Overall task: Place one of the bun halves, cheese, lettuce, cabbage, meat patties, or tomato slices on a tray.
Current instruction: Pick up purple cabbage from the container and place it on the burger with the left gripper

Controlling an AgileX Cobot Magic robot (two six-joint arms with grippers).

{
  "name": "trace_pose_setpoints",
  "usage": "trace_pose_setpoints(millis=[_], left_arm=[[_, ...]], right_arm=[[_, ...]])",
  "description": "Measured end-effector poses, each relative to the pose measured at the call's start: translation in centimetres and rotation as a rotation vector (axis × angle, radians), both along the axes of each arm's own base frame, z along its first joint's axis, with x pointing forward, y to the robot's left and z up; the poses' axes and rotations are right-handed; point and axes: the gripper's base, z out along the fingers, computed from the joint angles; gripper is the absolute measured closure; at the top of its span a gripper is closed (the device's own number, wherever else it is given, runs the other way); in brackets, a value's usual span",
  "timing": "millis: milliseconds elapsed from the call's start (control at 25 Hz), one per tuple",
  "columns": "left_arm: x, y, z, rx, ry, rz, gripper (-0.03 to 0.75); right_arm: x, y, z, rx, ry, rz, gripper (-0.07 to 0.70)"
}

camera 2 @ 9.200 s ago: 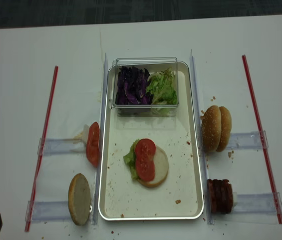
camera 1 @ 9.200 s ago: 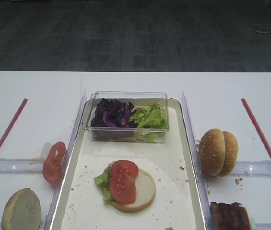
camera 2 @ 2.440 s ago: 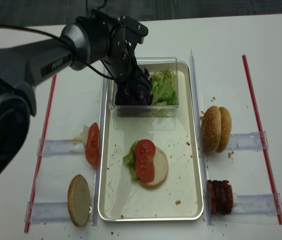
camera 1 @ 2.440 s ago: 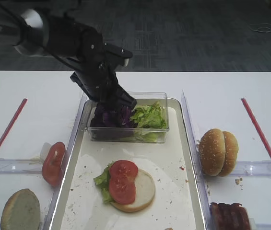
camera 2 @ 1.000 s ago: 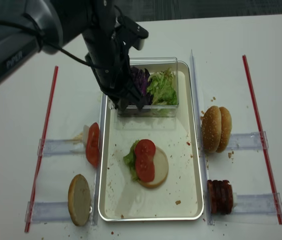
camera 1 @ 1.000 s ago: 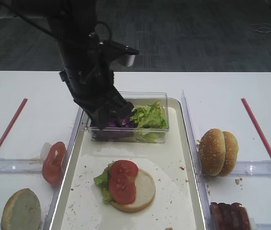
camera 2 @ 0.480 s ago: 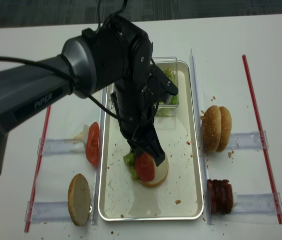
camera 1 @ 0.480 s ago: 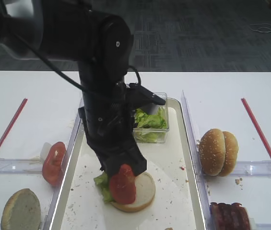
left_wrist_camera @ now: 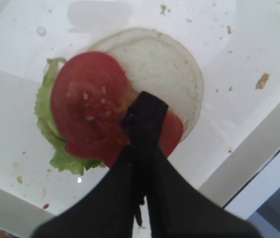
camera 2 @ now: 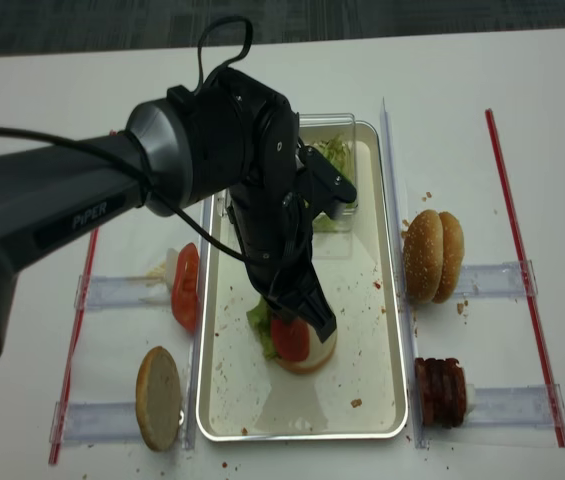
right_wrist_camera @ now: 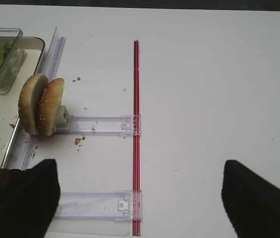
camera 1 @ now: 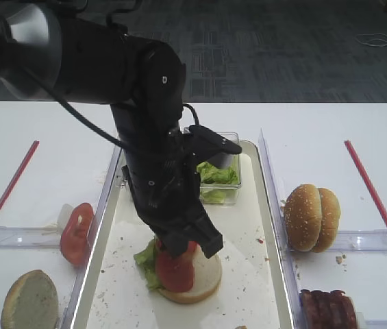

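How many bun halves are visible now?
4 bun halves: one on the tray under tomato, one left of it, two sesame-topped standing right of it. The arm could hide more.

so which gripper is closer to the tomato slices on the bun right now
Left. The left gripper is shut directly over the tomato slices on the bun half; the right gripper hangs open beyond the tray's right edge.

Tomato slices [left_wrist_camera: 87, 111]: bright red with paler seed pockets. Lettuce [left_wrist_camera: 45, 126]: light green. Bun halves [camera 1: 311, 217]: golden tan, sesame-speckled; the cut face under the tomato is pale cream. Meat patties [camera 2: 442, 392]: dark reddish-brown. Tray [camera 2: 377, 300]: silvery rim, cream-white crumb-speckled floor. Left gripper [left_wrist_camera: 142, 119]: black. Table strips [right_wrist_camera: 136, 124]: red.
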Motion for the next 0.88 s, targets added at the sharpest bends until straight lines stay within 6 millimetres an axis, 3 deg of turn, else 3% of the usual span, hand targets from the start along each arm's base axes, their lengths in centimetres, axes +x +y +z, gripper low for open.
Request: trace_pose_setpoints(millis=[880], left_arm=[[-0.06,-0.12,-0.11,-0.017,0.003,-0.001,0.671]], right_arm=[[0.00,0.00,0.00,-0.002,0.000,0.001,-0.053]])
